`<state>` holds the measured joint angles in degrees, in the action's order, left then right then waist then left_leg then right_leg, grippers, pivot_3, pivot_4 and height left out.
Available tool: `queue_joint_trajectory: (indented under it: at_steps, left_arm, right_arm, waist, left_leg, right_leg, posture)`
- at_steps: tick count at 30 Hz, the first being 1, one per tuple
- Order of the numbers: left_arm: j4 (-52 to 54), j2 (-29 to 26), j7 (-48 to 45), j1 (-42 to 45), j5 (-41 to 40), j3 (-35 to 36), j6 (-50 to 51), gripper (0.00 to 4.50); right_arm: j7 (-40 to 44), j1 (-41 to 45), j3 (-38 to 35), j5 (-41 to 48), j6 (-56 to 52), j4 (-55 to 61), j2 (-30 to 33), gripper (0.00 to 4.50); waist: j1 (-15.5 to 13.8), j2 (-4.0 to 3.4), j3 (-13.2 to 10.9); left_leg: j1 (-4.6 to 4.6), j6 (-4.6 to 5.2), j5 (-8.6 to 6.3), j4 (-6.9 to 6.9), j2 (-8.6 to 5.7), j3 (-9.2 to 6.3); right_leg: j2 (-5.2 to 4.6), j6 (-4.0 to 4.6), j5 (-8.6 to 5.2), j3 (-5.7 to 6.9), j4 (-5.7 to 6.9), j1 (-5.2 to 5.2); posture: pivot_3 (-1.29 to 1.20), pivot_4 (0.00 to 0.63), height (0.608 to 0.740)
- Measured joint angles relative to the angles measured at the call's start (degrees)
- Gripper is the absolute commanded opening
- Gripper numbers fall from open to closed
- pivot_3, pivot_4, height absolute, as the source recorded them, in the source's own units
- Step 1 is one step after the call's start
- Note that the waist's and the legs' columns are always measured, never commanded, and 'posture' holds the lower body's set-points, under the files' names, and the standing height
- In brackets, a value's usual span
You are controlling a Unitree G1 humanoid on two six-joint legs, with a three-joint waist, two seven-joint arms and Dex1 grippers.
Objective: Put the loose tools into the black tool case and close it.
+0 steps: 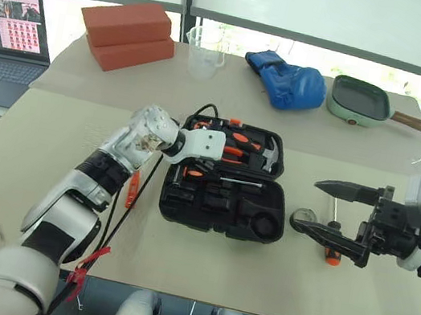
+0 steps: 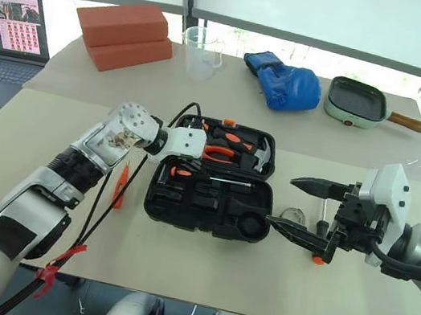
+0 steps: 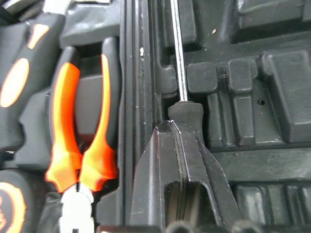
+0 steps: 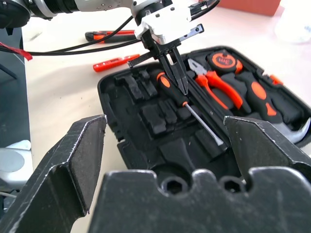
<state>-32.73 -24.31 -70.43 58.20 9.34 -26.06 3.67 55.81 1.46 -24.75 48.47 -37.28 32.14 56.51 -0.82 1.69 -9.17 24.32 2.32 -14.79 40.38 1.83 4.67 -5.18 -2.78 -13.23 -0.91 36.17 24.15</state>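
Note:
The black tool case (image 1: 184, 212) lies open in the middle of the table. Its far half holds orange-handled pliers (image 1: 237, 147) and a hammer. An orange-and-black screwdriver (image 4: 170, 87) lies in the near half. My left gripper (image 4: 182, 90) points down into the case, shut, its tip right beside that screwdriver's handle (image 3: 189, 114) with nothing between the fingers. Left of the case lie a small orange tester screwdriver (image 4: 114, 62) and the utility knife (image 4: 109, 35). Right of it lie another screwdriver (image 1: 330, 240) and a small tape roll (image 1: 303, 219). My right gripper (image 1: 323, 212) hovers open above those two.
Along the table's far side stand two red bricks (image 1: 126, 32), a clear measuring cup (image 1: 205, 50), a blue glove (image 1: 289, 83) and a green pan (image 1: 359, 100). A laptop (image 1: 8, 32) sits on a side table at the far left. Black cables trail from my left arm.

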Motion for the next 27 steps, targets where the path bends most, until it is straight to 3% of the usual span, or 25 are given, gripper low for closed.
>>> queue_joint_trajectory:
  at_steps: [17,22,25,27]
  left_arm:
    - [-7.70,3.22,2.53,2.07,6.40,-1.63,-12.99,0.02]
    - [-6.40,2.38,-1.69,1.59,0.41,3.22,-5.52,0.02]
    - [1.63,-0.76,-7.47,0.17,-8.49,9.46,4.94,0.66]
    - [11.14,-5.30,-12.66,-1.48,-16.88,14.08,15.53,1.42]
  right_arm:
    - [-2.08,-0.18,1.12,-2.28,0.07,-1.27,-1.06,4.50]
    - [-5.23,-4.90,0.46,-7.10,0.62,-1.65,-2.23,4.50]
    - [-6.82,-10.24,-4.05,-7.90,-0.20,-1.66,-3.94,4.50]
    - [-7.16,-17.94,-11.41,-7.75,-2.00,-1.06,-6.13,4.50]
  waist:
    - [-0.93,-0.03,0.08]
    - [-0.92,-0.01,0.07]
    - [-0.52,-0.02,0.07]
    - [-0.46,-0.04,0.08]
  left_leg:
    - [-0.07,0.04,-0.02,0.06,-0.06,0.00]
    - [0.12,0.06,-0.01,0.09,-0.01,0.01]
    - [0.22,0.06,-0.01,0.08,0.01,-0.01]
    - [0.24,0.05,-0.01,0.08,0.06,-0.09]
  right_leg:
    - [-0.05,-0.05,0.03,0.01,-0.03,-0.15]
    - [-0.02,-0.06,0.04,0.01,0.01,0.08]
    - [-0.02,-0.06,0.04,0.01,0.01,0.17]
    - [0.01,-0.07,0.03,0.07,0.04,0.11]
  posture:
    - [0.00,0.150,0.738]
    - [0.00,0.150,0.738]
    - [0.00,0.150,0.738]
    - [0.00,0.150,0.738]
